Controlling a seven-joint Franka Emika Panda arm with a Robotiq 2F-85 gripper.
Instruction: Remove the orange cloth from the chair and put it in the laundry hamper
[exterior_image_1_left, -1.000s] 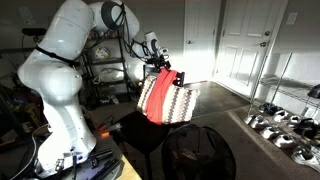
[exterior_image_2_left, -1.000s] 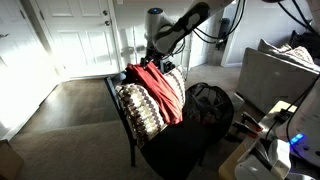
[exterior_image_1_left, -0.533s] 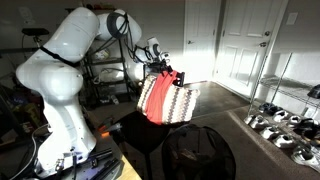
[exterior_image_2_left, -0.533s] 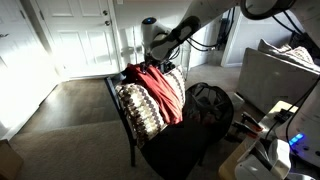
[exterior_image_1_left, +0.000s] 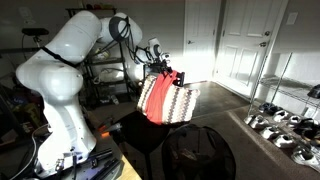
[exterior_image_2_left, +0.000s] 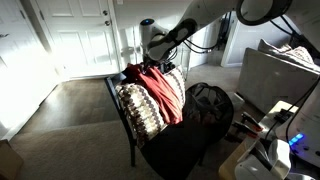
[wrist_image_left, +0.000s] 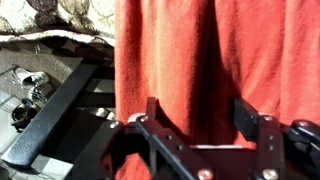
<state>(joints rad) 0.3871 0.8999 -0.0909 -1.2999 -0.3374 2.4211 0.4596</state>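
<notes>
Hanging by the striped-backed dark chair (exterior_image_2_left: 140, 112), the black gripper (wrist_image_left: 200, 125) spreads its jaws wide before the limp red-orange cloth (wrist_image_left: 200, 55), gripping nothing.

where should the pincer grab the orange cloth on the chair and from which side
Best at the bunched top of the orange cloth, where it folds over the chair back's upper edge, coming from above. It hangs limp and flat lower down, so that ridge probably pinches easiest. The pincer is open, cloth between its fingers.
</notes>
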